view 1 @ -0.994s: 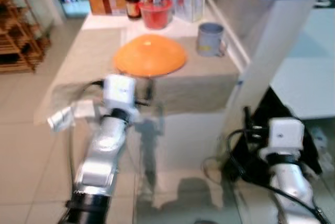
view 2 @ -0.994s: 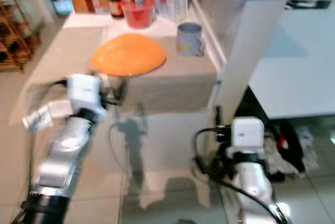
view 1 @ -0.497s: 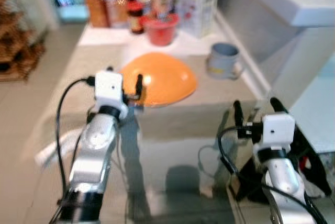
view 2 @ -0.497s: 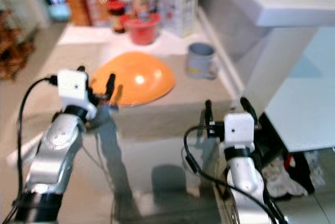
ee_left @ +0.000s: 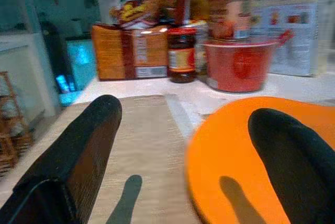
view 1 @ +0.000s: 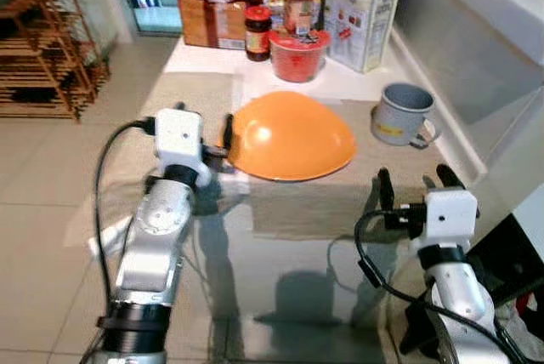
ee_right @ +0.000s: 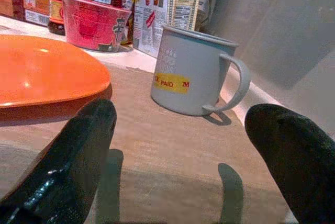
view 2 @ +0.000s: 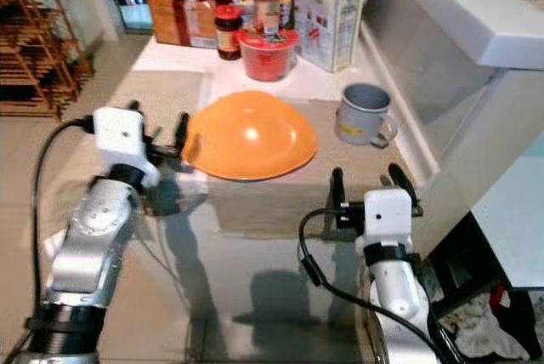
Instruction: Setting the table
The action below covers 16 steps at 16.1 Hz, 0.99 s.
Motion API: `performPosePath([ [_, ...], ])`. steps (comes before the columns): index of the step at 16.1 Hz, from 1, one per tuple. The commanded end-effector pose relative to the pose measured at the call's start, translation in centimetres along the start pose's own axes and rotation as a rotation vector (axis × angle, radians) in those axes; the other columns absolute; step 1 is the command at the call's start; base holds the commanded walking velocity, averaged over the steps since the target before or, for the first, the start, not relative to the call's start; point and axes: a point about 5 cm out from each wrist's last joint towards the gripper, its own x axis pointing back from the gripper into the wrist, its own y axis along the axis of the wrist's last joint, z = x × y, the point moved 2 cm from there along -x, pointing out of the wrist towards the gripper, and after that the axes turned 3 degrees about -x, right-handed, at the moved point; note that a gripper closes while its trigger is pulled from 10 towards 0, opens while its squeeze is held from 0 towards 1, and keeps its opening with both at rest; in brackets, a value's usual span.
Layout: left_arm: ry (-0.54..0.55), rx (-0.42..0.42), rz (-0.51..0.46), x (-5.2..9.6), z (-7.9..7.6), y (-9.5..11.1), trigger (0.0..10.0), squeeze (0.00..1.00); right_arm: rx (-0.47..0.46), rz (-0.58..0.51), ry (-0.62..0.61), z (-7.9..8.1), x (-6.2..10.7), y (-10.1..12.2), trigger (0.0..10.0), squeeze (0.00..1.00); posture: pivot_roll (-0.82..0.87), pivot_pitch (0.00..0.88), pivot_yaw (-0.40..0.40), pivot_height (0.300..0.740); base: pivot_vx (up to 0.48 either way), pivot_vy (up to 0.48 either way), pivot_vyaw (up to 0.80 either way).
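Orange plate on the table is now being closed in on: left pincer, spread apart, is being brought against its rim; right pincer, also apart, is being aimed at the grey mug.

orange plate and grey mug on the mat, both arms nearby

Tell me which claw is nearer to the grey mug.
Right. The right claw is open just in front of the grey mug, short of it. The left claw is open at the orange plate's far edge, across from the mug.
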Motion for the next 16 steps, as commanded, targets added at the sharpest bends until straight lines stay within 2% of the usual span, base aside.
performPosePath([
  [1, -0.029, 0.007, 0.003, -0.1, -0.6, 0.1, 10.0, 0.0, -0.007, -0.006, -0.011, -0.3, -0.1, 0.2, 10.0, 0.0, -0.02, 0.0, 0.006, 0.74, 0.48, 0.0, 0.0],
  [5, -0.02, 0.008, 0.005, -0.4, -0.3, 0.1, 10.0, 0.0, -0.008, 0.0, -0.006, -0.2, 0.1, 0.1, 10.0, 0.0, -0.02, 0.003, 0.007, 0.74, 0.475, 0.0, 0.0],
  [7, 0.033, 0.004, 0.014, -0.5, 0.5, -0.1, 10.0, 0.0, -0.009, 0.004, -0.004, -0.2, 0.2, 0.1, 10.0, 0.0, -0.02, 0.006, 0.008, 0.74, 0.448, 0.0, 0.0],
  [9, 0.031, 0.007, 0.029, -0.6, 0.7, -0.3, 10.0, 0.0, -0.012, 0.008, -0.001, -0.2, 0.3, 0.0, 10.0, 0.0, -0.03, 0.01, 0.008, 0.74, 0.0, 0.0, 0.0],
  [11, 0.0, 0.013, 0.049, -1.3, 0.6, 0.0, 10.0, 0.0, -0.018, 0.011, 0.008, -0.1, 0.5, 0.0, 10.0, 0.0, -0.03, 0.014, 0.006, 0.74, 0.0, 0.0, 0.0],
  [13, -0.047, 0.136, 0.12, -2.6, 1.3, 0.2, 10.0, 0.0, -0.033, 0.009, 0.022, 0.0, 0.6, 0.1, 10.0, 0.0, -0.03, 0.017, 0.001, 0.74, 0.0, 0.0, 0.0],
  [14, -0.071, 0.181, 0.148, -4.1, 3.2, 1.4, 10.0, 0.0, -0.039, 0.01, 0.031, 0.1, 0.7, 0.2, 10.0, 0.0, -0.03, 0.019, 0.0, 0.74, 0.0, 0.0, 0.0],
  [16, -0.087, 0.232, 0.174, -5.5, 4.9, 2.8, 10.0, 0.0, -0.04, 0.013, 0.037, 0.2, 0.8, 0.1, 10.0, 0.0, -0.03, 0.021, 0.006, 0.74, 0.0, 0.0, 0.0],
])
